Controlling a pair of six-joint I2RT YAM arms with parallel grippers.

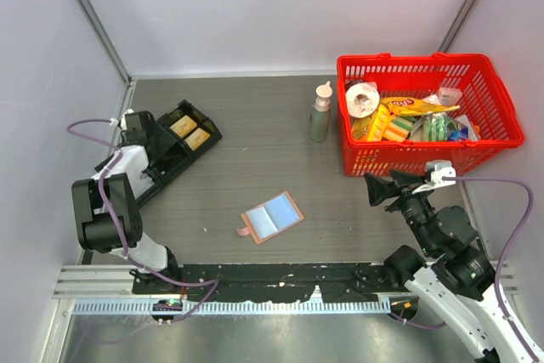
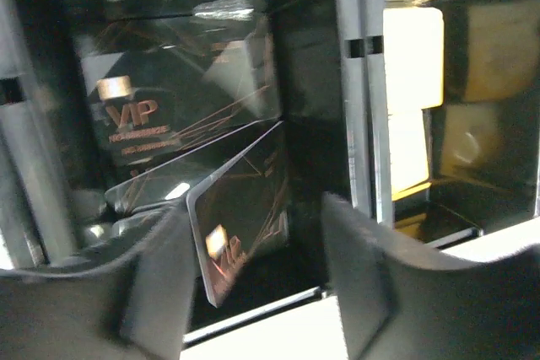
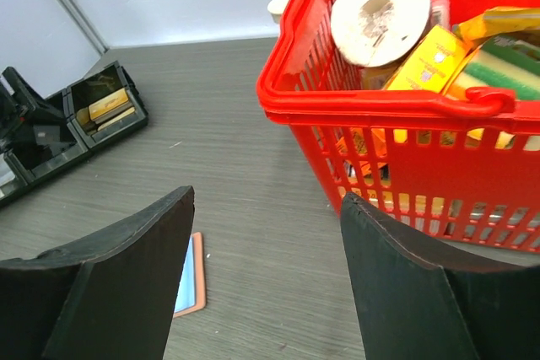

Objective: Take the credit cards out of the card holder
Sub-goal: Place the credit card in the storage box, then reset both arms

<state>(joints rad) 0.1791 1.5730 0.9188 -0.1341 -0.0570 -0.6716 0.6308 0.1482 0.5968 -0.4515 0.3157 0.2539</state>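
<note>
The card holder (image 1: 272, 217) lies open on the table, tan-pink with a pale blue inside and a small strap tab; its edge shows in the right wrist view (image 3: 196, 280). I cannot tell any pale card apart from the lining. My left gripper (image 1: 161, 159) is open over the black compartment tray (image 1: 208, 129). In the left wrist view (image 2: 253, 208) two glossy dark cards printed "VIP" stand in one compartment: one (image 2: 181, 99) leans on the back wall, and the other (image 2: 240, 221) is tilted between my fingers, not clamped. My right gripper (image 1: 378, 189) (image 3: 266, 196) is open and empty above the table.
A red basket (image 1: 425, 65) of groceries stands at the back right, with a soap bottle (image 1: 320, 115) just left of it. Yellow blocks (image 1: 189, 132) fill the tray's far compartments. Grey walls close in the left, back and right sides.
</note>
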